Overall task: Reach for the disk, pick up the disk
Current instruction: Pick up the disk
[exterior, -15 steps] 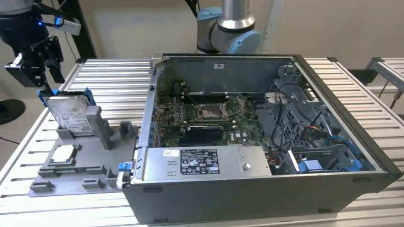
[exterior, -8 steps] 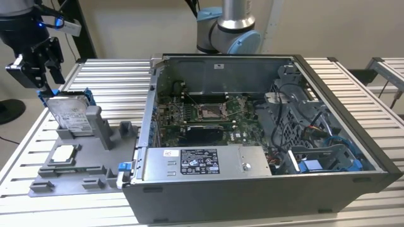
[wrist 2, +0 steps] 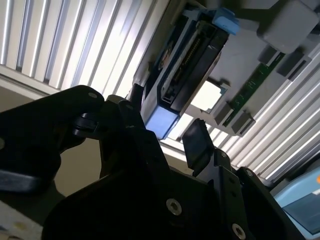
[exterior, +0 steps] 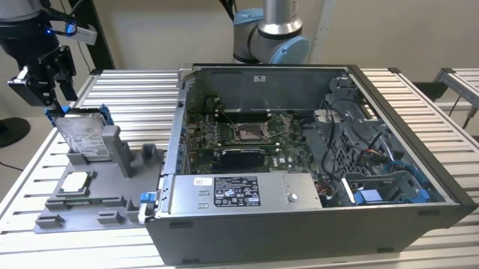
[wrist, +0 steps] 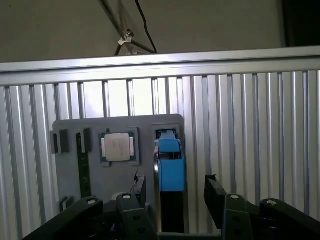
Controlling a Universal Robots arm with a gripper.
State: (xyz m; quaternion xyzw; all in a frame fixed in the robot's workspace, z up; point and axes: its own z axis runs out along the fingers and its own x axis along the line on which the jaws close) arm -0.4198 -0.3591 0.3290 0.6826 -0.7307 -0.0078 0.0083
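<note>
Exterior view: the disk (exterior: 84, 136) stands on edge in a slot of the grey holder (exterior: 105, 210), on the slatted worktop (exterior: 134, 92) toward the exterior view's left, beside an open computer case (exterior: 314, 224). The gripper (exterior: 51, 92) hangs right at the disk's upper corner, by its blue rail. A small chip (exterior: 75, 182) lies flat on the holder, near the disk. Second wrist view: gripper (wrist 2: 166, 117) is open, jaws spread to either side of the disk's (wrist 2: 192, 52) blue end; contact cannot be told. First wrist view: disk (wrist: 170, 167) seen edge-on between the spread fingers (wrist: 214, 192), with a clear gap on one side. The chip (wrist: 117, 147) sits just beside it on the holder (wrist: 70, 127).
</note>
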